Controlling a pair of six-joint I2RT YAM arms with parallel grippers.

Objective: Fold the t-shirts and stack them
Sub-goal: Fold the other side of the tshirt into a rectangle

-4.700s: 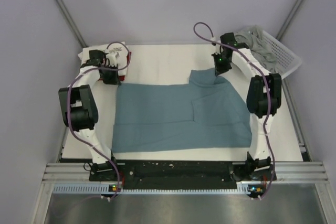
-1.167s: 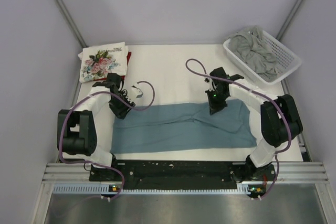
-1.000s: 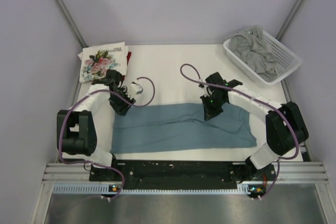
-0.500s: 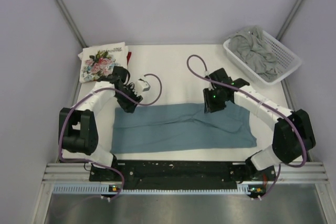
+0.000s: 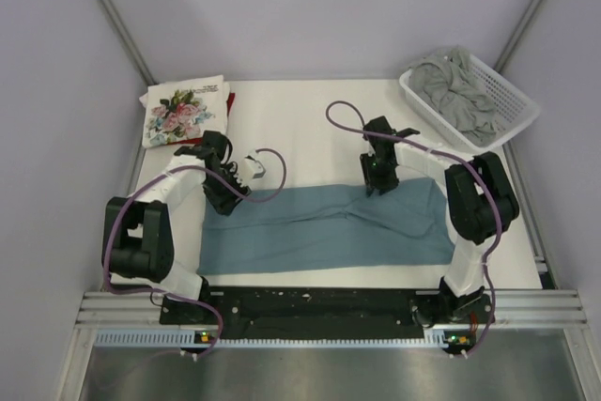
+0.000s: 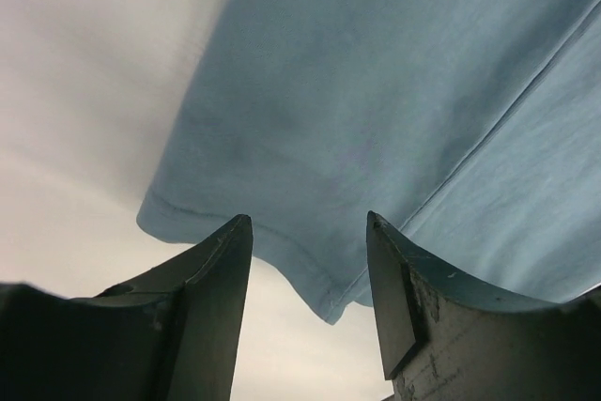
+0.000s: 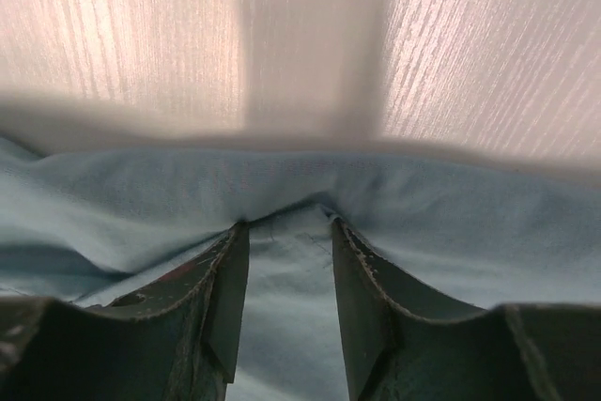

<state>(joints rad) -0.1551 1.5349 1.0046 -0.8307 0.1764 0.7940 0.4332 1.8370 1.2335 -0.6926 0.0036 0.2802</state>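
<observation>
Teal-blue t-shirt (image 5: 329,232), folded into a long band, lies on the counter (image 5: 300,119) nearer the arms than the white lattice basket (image 5: 521,110) and to its left. The left gripper (image 5: 228,200) hangs over the shirt's back left corner, the right gripper (image 5: 377,185) over the long edge facing the basket. Both sets of jaws stand moderately apart, gripping nothing. The lengthwise fold looks finished. The next move is likely a small adjustment: pinch the back long edge with the right gripper and straighten the cloth.
</observation>
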